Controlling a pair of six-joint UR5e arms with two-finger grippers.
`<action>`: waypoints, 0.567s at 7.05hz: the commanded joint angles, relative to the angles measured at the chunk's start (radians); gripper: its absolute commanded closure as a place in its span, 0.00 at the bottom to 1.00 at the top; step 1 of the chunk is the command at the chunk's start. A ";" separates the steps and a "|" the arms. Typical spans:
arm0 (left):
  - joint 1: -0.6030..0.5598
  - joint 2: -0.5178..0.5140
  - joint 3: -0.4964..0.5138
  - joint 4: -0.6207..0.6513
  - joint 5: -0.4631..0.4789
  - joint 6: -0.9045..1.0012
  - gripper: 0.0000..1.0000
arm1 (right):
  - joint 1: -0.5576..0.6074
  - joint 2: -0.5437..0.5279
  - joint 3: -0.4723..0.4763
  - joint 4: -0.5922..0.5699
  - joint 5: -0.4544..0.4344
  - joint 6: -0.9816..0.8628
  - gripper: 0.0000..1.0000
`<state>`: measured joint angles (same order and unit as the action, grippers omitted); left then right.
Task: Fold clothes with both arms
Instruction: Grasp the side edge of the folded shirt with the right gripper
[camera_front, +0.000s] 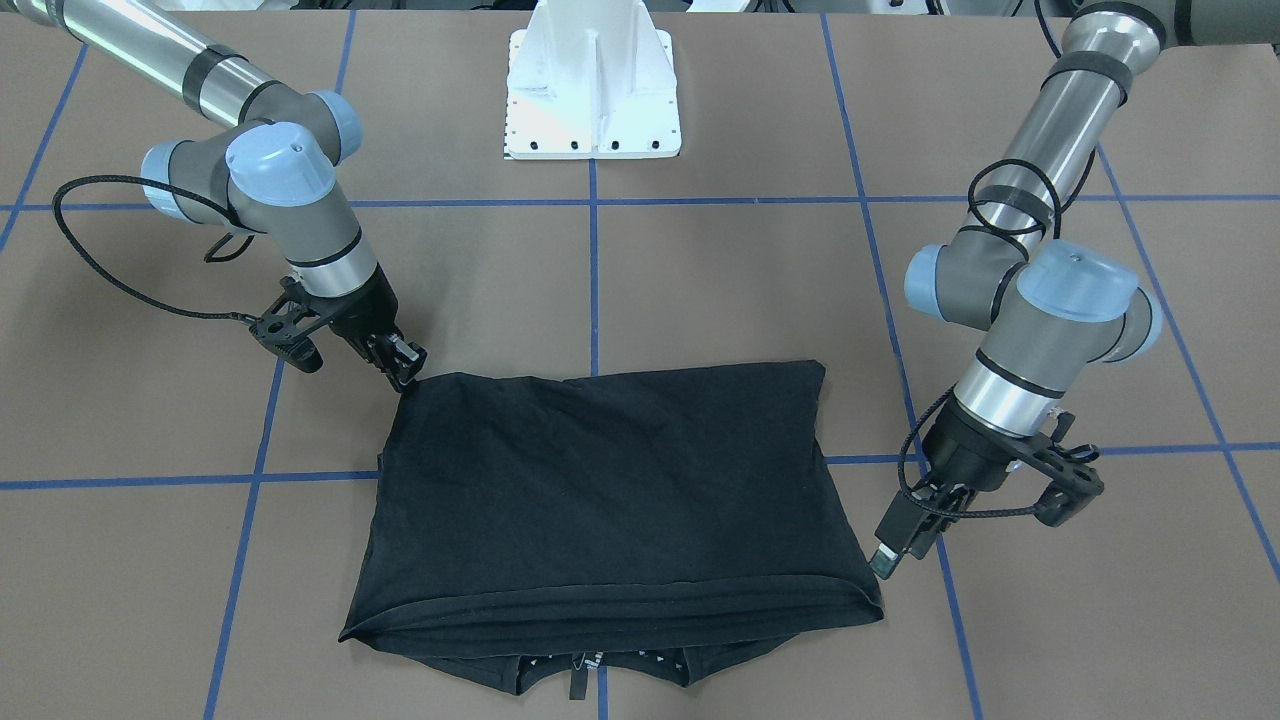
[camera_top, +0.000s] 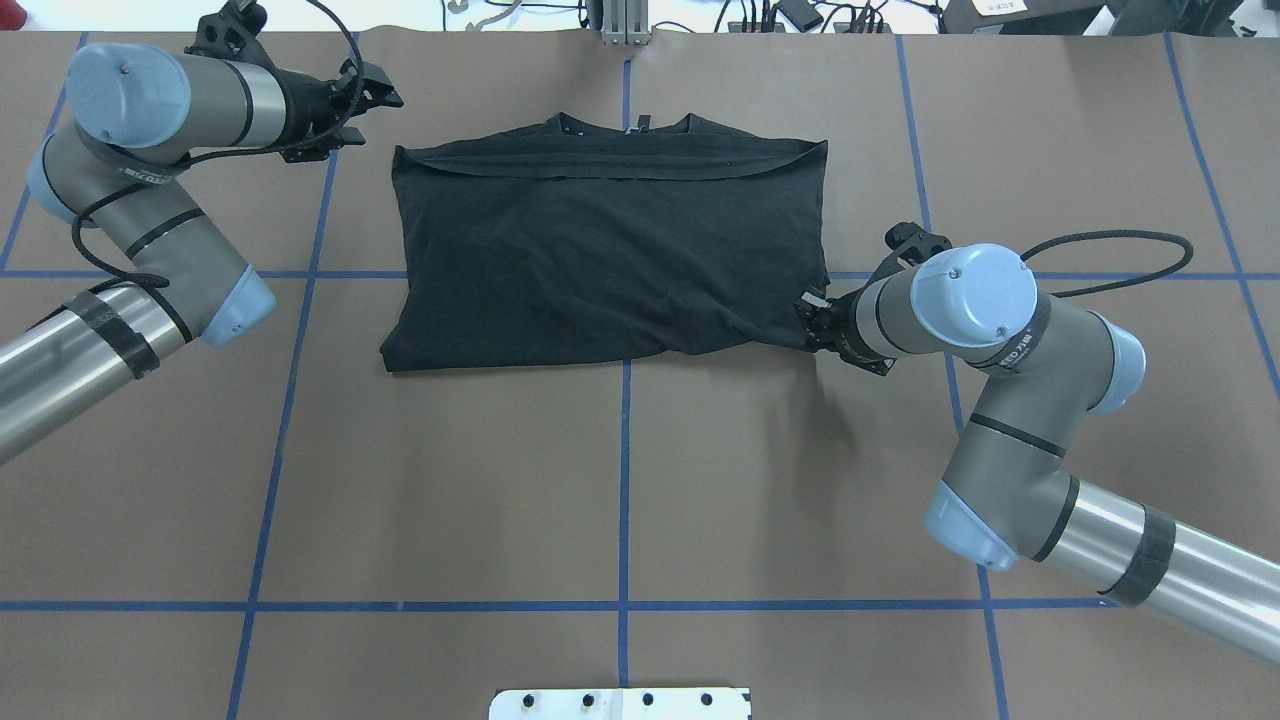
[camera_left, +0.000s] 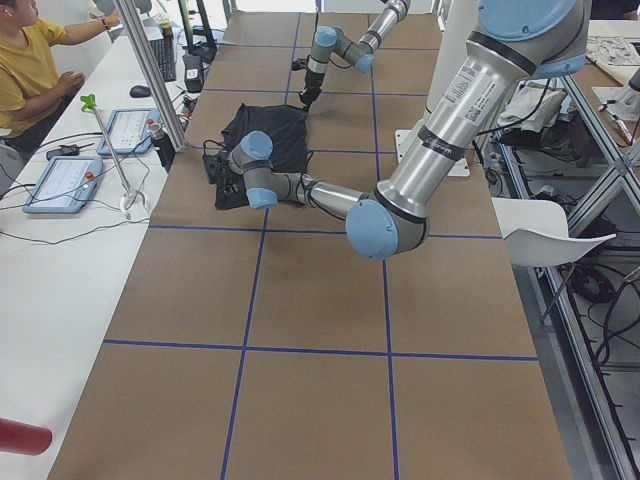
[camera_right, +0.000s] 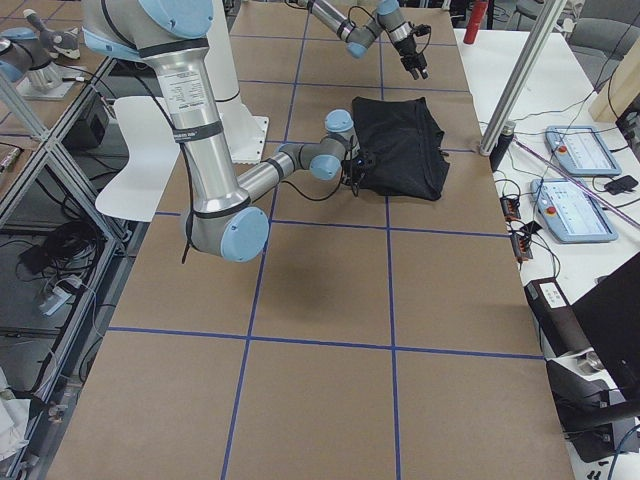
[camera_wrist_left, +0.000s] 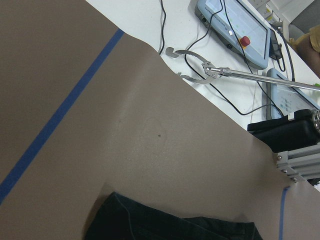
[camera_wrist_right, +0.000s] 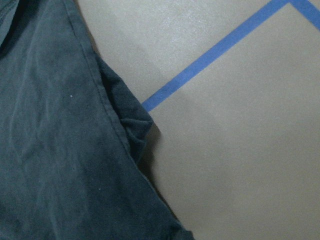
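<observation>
The black T-shirt (camera_front: 610, 490) lies folded flat on the brown table, its collar toward the operators' side; it also shows in the overhead view (camera_top: 610, 250). Its chest graphic is hidden inside the fold. My right gripper (camera_front: 405, 372) is low at the shirt's corner nearest the robot (camera_top: 810, 320), fingertips touching the cloth edge, and looks nearly closed. That corner is drawn up in the right wrist view (camera_wrist_right: 135, 125). My left gripper (camera_front: 893, 552) hangs just off the shirt's collar-side corner (camera_top: 385, 100), clear of the cloth, and looks open. The left wrist view shows only the shirt's edge (camera_wrist_left: 170, 227).
The white mounting base (camera_front: 593, 90) stands behind the shirt. Blue tape lines (camera_top: 625, 480) grid the brown table. A side bench with control pendants (camera_right: 575, 210), cables and an aluminium post (camera_right: 520, 70) runs along the far edge. An operator (camera_left: 25, 70) sits there.
</observation>
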<state>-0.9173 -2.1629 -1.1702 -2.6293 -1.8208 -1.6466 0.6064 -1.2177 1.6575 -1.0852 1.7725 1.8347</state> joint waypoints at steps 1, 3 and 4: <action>0.000 0.000 0.000 0.000 0.000 -0.001 0.24 | 0.001 0.001 0.005 -0.002 0.004 0.000 1.00; 0.000 0.000 0.000 0.000 0.000 -0.001 0.24 | 0.021 -0.005 0.021 -0.002 0.059 0.000 1.00; 0.000 0.000 0.000 0.000 0.000 -0.002 0.24 | 0.030 -0.011 0.039 -0.004 0.088 0.002 1.00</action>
<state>-0.9173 -2.1629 -1.1704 -2.6292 -1.8208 -1.6479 0.6243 -1.2225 1.6795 -1.0879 1.8254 1.8350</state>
